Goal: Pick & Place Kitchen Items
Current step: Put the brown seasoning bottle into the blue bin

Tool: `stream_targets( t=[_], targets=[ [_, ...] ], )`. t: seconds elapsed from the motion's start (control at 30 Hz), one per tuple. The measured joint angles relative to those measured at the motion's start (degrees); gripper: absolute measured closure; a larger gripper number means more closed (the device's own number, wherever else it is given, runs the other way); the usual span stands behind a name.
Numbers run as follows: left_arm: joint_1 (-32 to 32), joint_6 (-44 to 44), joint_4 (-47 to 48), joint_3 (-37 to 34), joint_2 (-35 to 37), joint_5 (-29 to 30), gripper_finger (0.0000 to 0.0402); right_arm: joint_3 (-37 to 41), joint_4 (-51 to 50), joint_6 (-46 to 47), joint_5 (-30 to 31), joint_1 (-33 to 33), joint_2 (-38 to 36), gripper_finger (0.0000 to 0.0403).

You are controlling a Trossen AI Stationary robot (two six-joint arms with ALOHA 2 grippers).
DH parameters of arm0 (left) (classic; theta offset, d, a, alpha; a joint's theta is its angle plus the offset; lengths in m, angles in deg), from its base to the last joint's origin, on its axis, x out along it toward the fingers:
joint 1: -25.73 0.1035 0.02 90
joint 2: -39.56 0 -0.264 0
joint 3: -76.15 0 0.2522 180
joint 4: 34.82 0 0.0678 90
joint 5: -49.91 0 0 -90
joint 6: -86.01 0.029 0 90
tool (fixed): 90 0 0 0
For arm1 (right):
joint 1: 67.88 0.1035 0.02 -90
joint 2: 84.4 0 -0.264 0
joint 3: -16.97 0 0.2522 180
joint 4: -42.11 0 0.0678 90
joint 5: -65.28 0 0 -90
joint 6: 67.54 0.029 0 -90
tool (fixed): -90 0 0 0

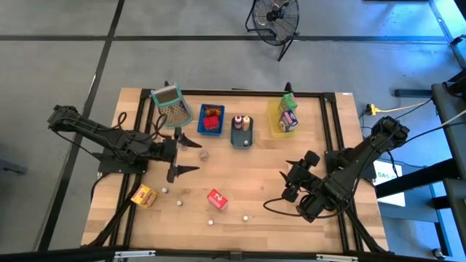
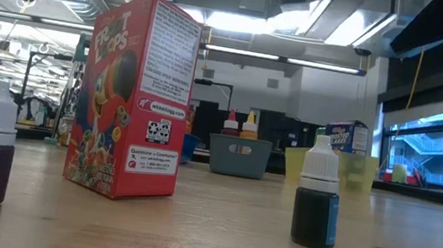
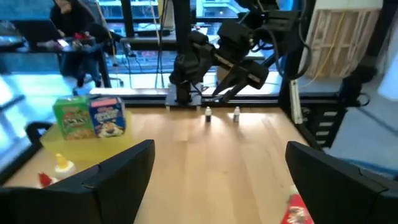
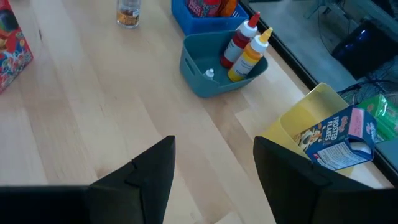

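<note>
Left gripper: the left gripper (image 1: 184, 154) hangs over the middle-left of the table with its two fingers spread wide and nothing between them.
Nearest item: a small clear jar (image 1: 203, 155) stands just off its fingertips, toward the trays; it is probably the next pick, though from above it is too small to be sure.
Other items: beside and behind the gripper lie the yellow-orange carton (image 1: 144, 196), the red carton (image 1: 217, 199) and scattered white-capped bottles (image 1: 178, 203); the grey tray (image 1: 242, 140) already holds two sauce bottles (image 4: 244, 46).
Doing it well: the jaws should straddle the jar squarely, come down level and close gently, as a small round jar is likely to tip or roll if nudged off-centre.
Right gripper: the right gripper (image 1: 294, 180) waits with jaws parted and empty, over bare wood on the right side, the yellow tray (image 4: 305, 123) with its cereal boxes (image 4: 339, 140) ahead of it.
Surface: pale wooden tabletop (image 1: 255, 182) in a black frame, smooth, so light cartons may slide.
Room: grey concrete floor, a floor fan (image 1: 274, 18) beyond the far edge, and a person seated at a desk (image 3: 76, 37) in the background.
</note>
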Motion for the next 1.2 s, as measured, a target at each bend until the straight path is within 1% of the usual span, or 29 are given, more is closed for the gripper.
stream_targets(
  t=[0.13, 0.23, 0.37, 0.5, 0.6, 0.7, 0.77, 0.87, 0.93, 1.1, 1.2],
  targets=[
    [0.2, -4.1, 1.2, 0.0, -0.2, 2.8, 0.0043, 0.0, 0.4, 0.0, 1.1, -0.3, 0.0, 0.0185],
    [0.5, -4.6, 1.7, 0.0, -0.2, 5.2, 0.0044, 0.0, 0.6, 0.0, 1.1, -0.8, 0.0, 0.0185],
    [0.5, -2.8, 6.2, 3.5, -0.2, 4.4, 0.0045, 0.0, 0.8, 0.0, 1.1, -1.4, 0.0, 0.0185],
    [1.7, -2.2, 15.0, 10.0, -0.2, 4.4, 0.0045, 0.0, 1.0, 0.0, 1.0, -2.1, 0.0, 0.0185],
    [3.4, -2.7, 25.0, 14.3, -0.1, 3.2, 0.0045, 0.0, 1.3, 0.0, 0.8, -2.6, 0.0, 0.0185],
    [5.5, -3.1, 32.5, 15.4, -0.8, 3.3, 0.0045, 0.0, 1.5, 0.0, 0.6, -2.7, 0.0, 0.0185],
    [6.9, -2.6, 35.2, 14.7, -1.4, 3.5, 0.0045, 0.0, 1.5, 0.0, 0.6, -2.7, 0.0, 0.0185],
    [9.5, -2.2, 37.0, 13.1, -3.2, 1.7, 0.0045, 0.0, 1.6, 0.0, 1.0, -2.7, 0.0, 0.0185],
    [11.0, -2.2, 36.4, 12.6, -4.7, 0.5, 0.0045, 0.0, 1.6, 0.0, 1.1, -2.8, 0.0, 0.0185],
    [11.9, -10.4, 31.9, 12.5, -9.2, 0.8, 0.0045, 0.0, 1.5, 0.0, 0.7, -3.3, 0.0, 0.0185],
    [11.7, -7.6, 32.3, 12.5, -11.9, 2.0, 0.0045, 0.0, 1.5, 0.0, 0.6, -3.4, 0.0, 0.0185]
  ],
)
